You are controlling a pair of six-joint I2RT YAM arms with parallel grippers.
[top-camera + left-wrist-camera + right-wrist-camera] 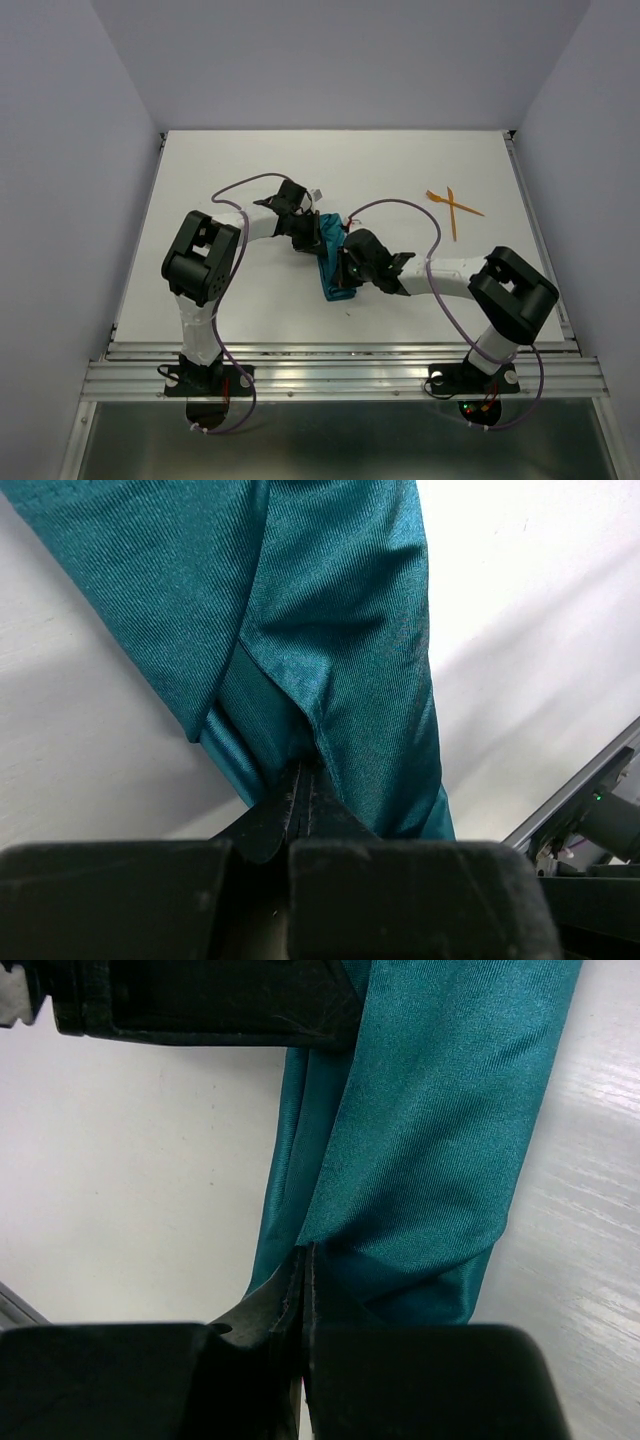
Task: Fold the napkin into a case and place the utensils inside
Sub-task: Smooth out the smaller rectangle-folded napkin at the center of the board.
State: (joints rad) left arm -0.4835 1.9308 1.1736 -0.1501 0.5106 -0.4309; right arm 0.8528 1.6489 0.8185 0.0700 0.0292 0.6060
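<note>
Overhead view: a white table filled most of the frame, w/ pale walls around it and a metal rail along the bottom edge. Two black-and-white robot arms rose from the bottom of the frame, the left arm at lower left and the right arm at lower right, both bent inward so their ends met near the centre. Thin purple cables looped along each arm. Between the arm ends lay the napkin, a teal cloth gathered into a narrow vertical strip just right of centre, its top and middle partly hidden by the grippers. The left gripper sat at the strip's upper end, the right gripper just beside its mid-right edge. Left wrist view: the left gripper had its jaws pinched tight on a fold of the napkin, which ran up from bottom centre to the top of the frame in soft creases. Right wrist view: the right gripper was likewise clamped narrow on the napkin at bottom centre, cloth stretching to the upper right. The utensils, two slim orange pieces, lay crossed in an X at the upper right of the overhead view, well apart from the cloth and both grippers.
</note>
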